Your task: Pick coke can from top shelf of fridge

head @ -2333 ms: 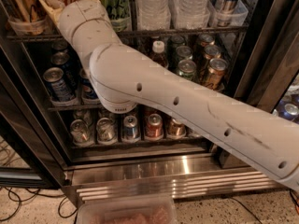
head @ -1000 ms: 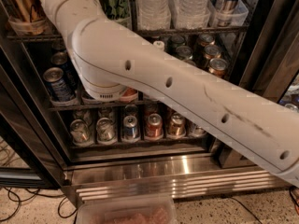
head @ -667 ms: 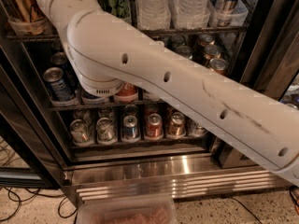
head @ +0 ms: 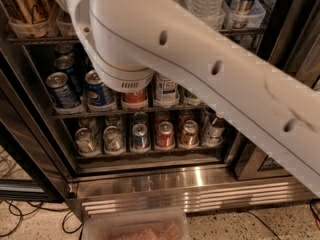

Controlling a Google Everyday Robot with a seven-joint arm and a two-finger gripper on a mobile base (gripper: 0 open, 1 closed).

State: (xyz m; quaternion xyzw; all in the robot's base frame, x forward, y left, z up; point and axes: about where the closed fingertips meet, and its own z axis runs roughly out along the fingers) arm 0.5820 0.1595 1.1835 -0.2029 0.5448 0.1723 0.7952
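- Mostly, the white arm (head: 200, 69) filled the view: a smooth, thick plastic tube with small round holes. It ran from the lower right to a round joint and then up out of the top left corner.
- Behind it stood the fridge (head: 30, 149), with a dark frame, wire racks and a shiny ribbed steel base (head: 175, 186).
- The top shelf (head: 240, 32) was a thin dark wire rail carrying clear plastic trays (head: 30, 30) and water bottles (head: 202, 1); the arm covered its middle-left part.
- The coke can could not be found with certainty on that shelf.
- One rack below, a red can (head: 134, 98) stood upright, long axis vertical, between a blue Pepsi can (head: 100, 91) and a white-and-green can (head: 166, 90); the joint hid its top and label.
- The gripper was out of view, past the top left edge, so whether it was open or closed could not be told.
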